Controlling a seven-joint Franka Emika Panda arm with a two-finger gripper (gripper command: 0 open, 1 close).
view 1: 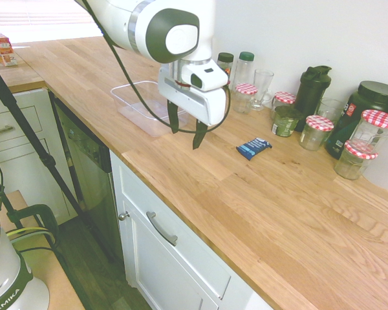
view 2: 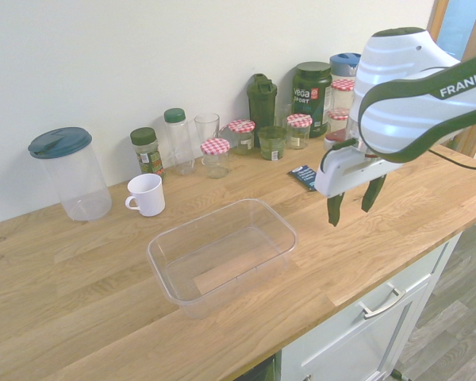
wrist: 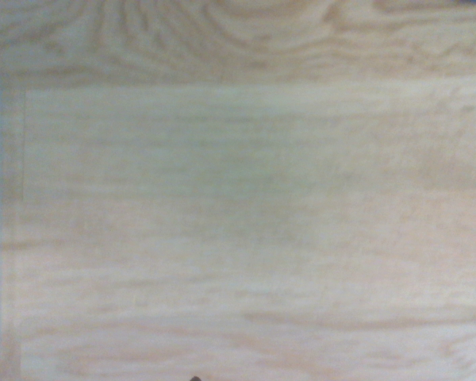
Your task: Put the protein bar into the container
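The gripper (view 1: 187, 132) hangs above the wooden surface (view 1: 258, 194), pointing down, fingers spread wide and empty. The protein bar (view 1: 253, 148) lies flat nearer the back edge, beside the jars (view 1: 315, 132), apart from the gripper. The clear container (view 2: 222, 252) sits empty on the gripper's other side.
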